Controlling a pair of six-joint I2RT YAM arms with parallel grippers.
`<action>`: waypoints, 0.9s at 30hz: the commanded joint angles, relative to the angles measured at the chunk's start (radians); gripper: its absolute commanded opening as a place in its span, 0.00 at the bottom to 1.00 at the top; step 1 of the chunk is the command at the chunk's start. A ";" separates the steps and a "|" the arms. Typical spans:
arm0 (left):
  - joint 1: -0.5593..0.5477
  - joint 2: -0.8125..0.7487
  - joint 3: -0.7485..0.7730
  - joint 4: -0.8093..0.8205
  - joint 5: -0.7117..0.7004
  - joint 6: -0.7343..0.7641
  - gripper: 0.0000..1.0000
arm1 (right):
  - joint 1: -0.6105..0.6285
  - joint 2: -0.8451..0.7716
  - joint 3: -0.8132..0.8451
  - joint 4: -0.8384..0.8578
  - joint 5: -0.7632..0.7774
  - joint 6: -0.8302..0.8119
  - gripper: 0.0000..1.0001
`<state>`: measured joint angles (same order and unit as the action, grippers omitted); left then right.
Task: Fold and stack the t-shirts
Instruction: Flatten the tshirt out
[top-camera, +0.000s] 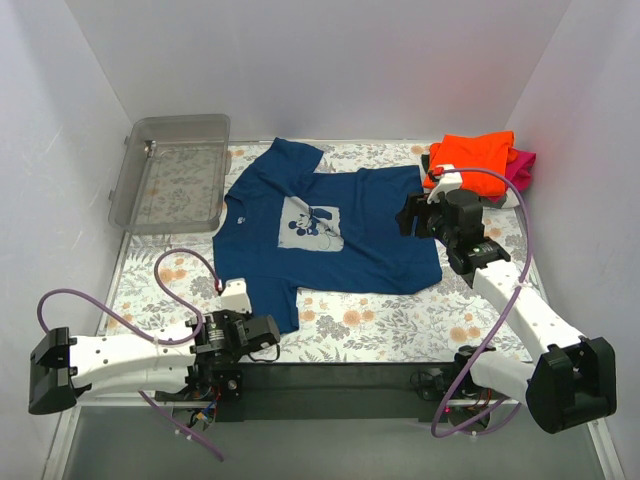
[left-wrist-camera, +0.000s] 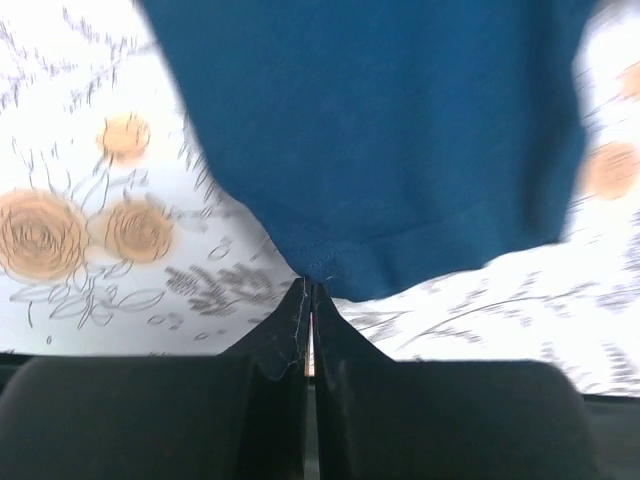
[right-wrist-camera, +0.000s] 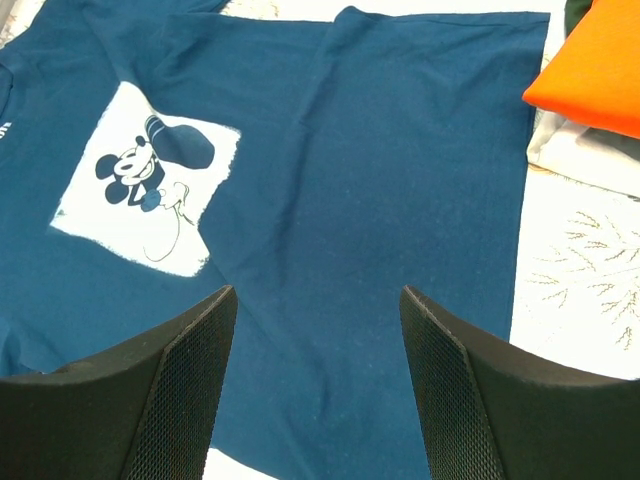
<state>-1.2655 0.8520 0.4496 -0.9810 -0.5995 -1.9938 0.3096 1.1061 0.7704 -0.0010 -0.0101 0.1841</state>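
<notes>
Navy t-shirt (top-camera: 330, 235) lies spread face up across the middle of the floral table cover (top-camera: 380, 325), collar to the left and bottom hem to the right. The folded orange shirt (top-camera: 470, 155) sits on the magenta shirt (top-camera: 522, 165) at the far right corner.

The left gripper (left-wrist-camera: 310, 295) is closed at the hem of the near sleeve (top-camera: 272, 305). It seems to pinch a bit of that edge, though the blur leaves this unsure. The right gripper (right-wrist-camera: 315, 300) hangs over the right part of the shirt with its jaws apart and nothing between them.

The cloth looks light, limp and thin, so it will likely drape and drag rather than hold a shape. The stitched hems and corners are probably the firmest places to take hold. A shallow pinch may slip off.
</notes>
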 joint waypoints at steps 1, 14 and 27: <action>-0.003 0.007 0.115 -0.033 -0.187 -0.482 0.00 | -0.001 0.018 0.056 -0.022 -0.004 0.003 0.60; -0.002 -0.191 0.130 0.120 -0.388 -0.194 0.00 | -0.001 0.017 0.002 -0.215 0.100 0.015 0.60; 0.328 -0.051 0.086 0.747 -0.071 0.500 0.00 | -0.032 0.032 -0.175 -0.243 0.121 0.084 0.61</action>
<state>-1.0122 0.7849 0.5426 -0.4438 -0.7807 -1.6962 0.2909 1.1435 0.5968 -0.2462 0.0849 0.2420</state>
